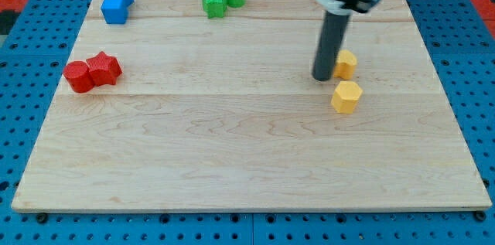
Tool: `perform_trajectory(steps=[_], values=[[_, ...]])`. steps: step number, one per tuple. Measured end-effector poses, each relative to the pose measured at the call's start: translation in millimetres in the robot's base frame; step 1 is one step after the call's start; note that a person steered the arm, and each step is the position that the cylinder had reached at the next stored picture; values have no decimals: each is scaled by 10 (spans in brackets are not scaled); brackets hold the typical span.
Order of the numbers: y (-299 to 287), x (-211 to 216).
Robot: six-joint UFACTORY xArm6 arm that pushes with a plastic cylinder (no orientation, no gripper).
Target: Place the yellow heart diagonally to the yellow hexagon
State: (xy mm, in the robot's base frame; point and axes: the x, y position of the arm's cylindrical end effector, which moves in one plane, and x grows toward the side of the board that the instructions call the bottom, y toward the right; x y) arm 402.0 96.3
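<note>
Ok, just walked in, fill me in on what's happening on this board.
My tip sits right against the view's left side of one yellow block, probably the yellow heart, though its shape is partly hidden. The yellow hexagon lies just below it toward the view's bottom. The red, blue and green pairs sit apart, away from the tip.

rod upright, my tip [322, 79] down — on board

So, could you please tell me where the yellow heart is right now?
The yellow heart sits on the board's right side in the camera view, just above the yellow hexagon, with my tip against its left edge.
</note>
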Motion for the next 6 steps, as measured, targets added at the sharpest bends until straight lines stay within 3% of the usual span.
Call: perform_trajectory(steps=[2, 3, 4, 5, 6], values=[[-101, -227], [635, -372], [745, -541], [1522, -322], [1207, -168]])
